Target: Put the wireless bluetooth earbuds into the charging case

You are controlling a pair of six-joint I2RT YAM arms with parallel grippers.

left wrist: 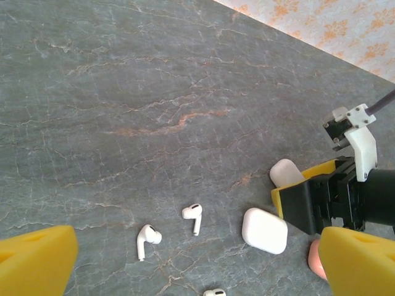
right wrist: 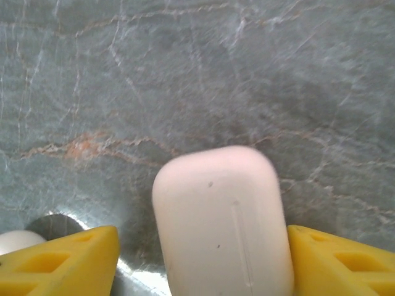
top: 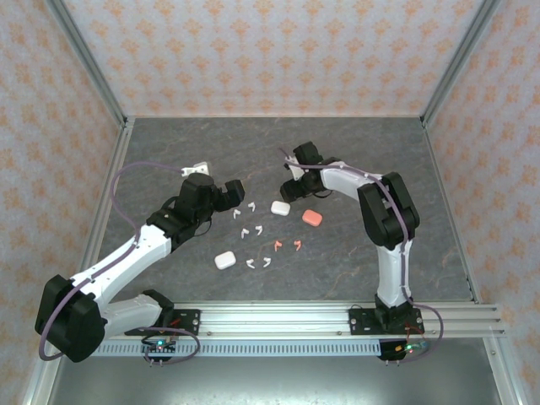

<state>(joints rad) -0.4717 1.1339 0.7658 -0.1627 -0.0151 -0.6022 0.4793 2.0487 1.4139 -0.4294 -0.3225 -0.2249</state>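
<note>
Principally, the hazard lies with the right gripper [right wrist: 202, 246], which straddles a pale, closed charging case [right wrist: 219, 209] lying on the table [right wrist: 185, 61]. One finger [right wrist: 336, 262] stands against the case's edge while a clear gap shows on the other side, so an uneven closing could shove the smooth, pebble-shaped case sideways or squirt it out of the jaws. A second white case [left wrist: 265, 230] and a salmon case [top: 312, 218] sit near and could be knocked. The lid appears shut, so in my judgement no earbud can be seated until it is opened. The earbuds [top: 259, 229] lie loose on the table between the two arms, well outside any case. Small and hooked, they would likely flick away under a careless pinch. The right gripper is partly open and clamped on nothing. The left gripper [left wrist: 197, 253] is spread to its widest and empty, poised above the table with white earbuds just ahead of it. It sits close to the right gripper, so contact between the arms is a further risk.
</note>
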